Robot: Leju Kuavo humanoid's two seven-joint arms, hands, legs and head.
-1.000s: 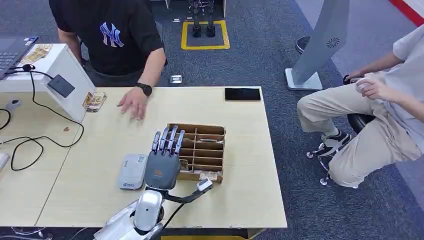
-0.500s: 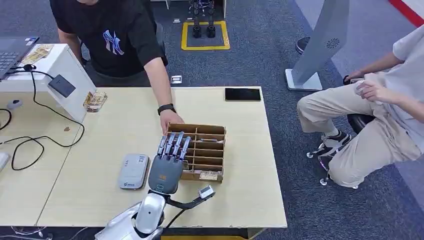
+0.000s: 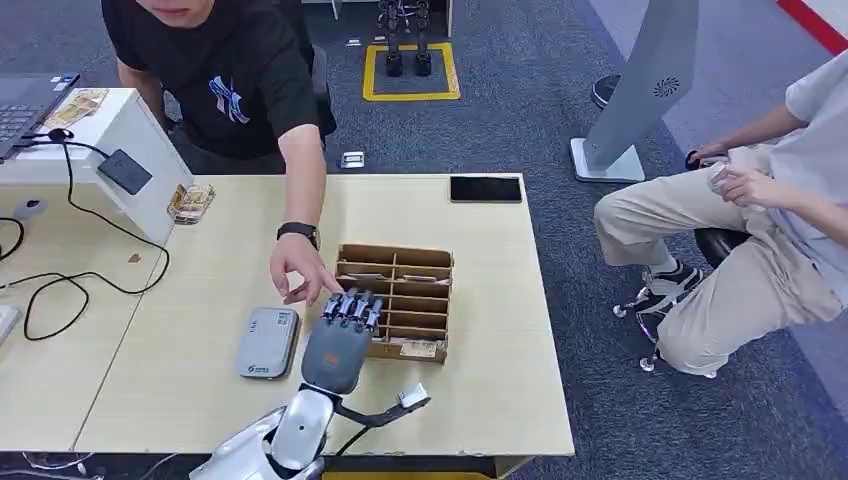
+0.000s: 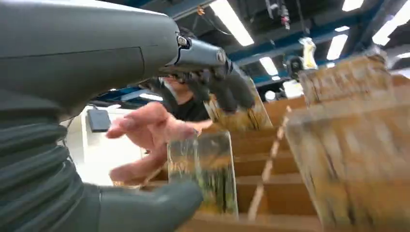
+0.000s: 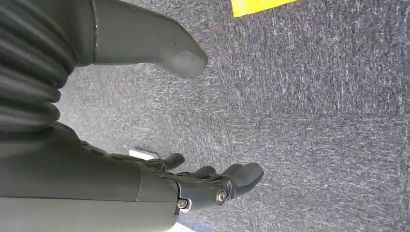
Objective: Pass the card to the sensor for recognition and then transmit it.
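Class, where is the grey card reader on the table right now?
In the head view, the grey card reader lies flat on the table, just left of the robot's left hand and the cardboard box.

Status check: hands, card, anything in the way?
Left hand at the card box, fingers curled over a card, grip unconfirmed. Right hand hanging over carpet, holding nothing. Person's hand right beside the left hand, in the way.

A pale, glossy card [image 4: 203,169] stands upright in a slot of the brown cardboard organizer [image 3: 400,262] (print blurred, perhaps greenish); the grey sensor [image 3: 266,342] lies flat beside it.
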